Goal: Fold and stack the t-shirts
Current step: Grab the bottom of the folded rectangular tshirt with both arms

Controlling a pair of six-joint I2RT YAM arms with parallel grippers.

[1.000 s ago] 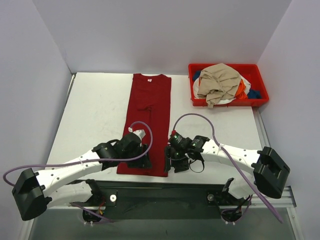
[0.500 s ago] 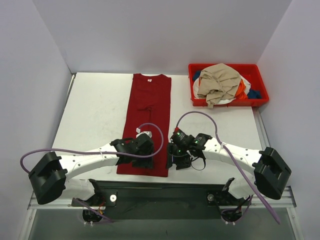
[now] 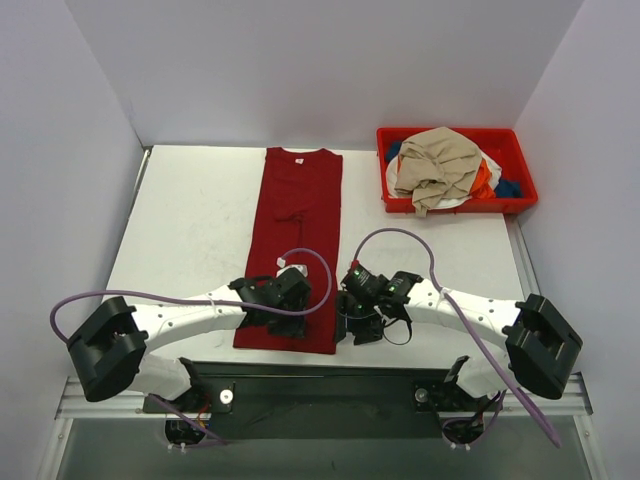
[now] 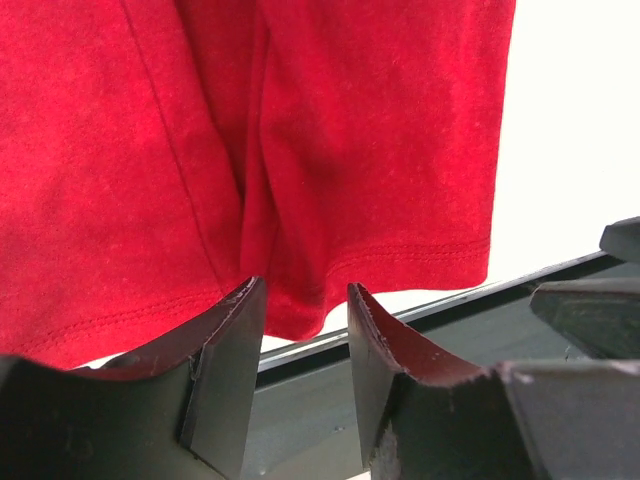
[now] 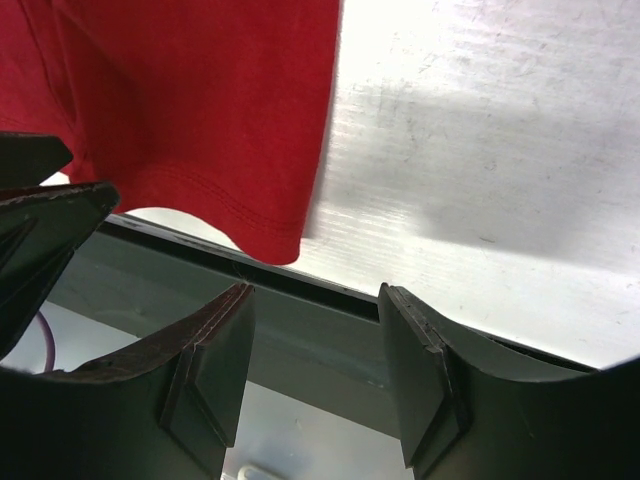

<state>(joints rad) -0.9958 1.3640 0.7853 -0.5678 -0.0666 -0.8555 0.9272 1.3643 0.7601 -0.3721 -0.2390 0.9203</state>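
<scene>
As the dark red cloth t-shirt (image 3: 302,215) stretches away lengthwise, left claw (image 4: 305,300) and right claw (image 5: 315,300) both gape, empty, at its near hem.

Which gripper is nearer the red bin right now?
Right. The right gripper is at the dark red t-shirt's near right corner, and the red bin lies far beyond it to the right. The left gripper is over the shirt's near hem, farther left.

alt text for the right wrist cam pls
The right gripper is open, its two dark fingers apart just below the near right corner of the dark red t-shirt, not gripping it. The shirt's stitched hem lies at the near edge of the white table.
</scene>
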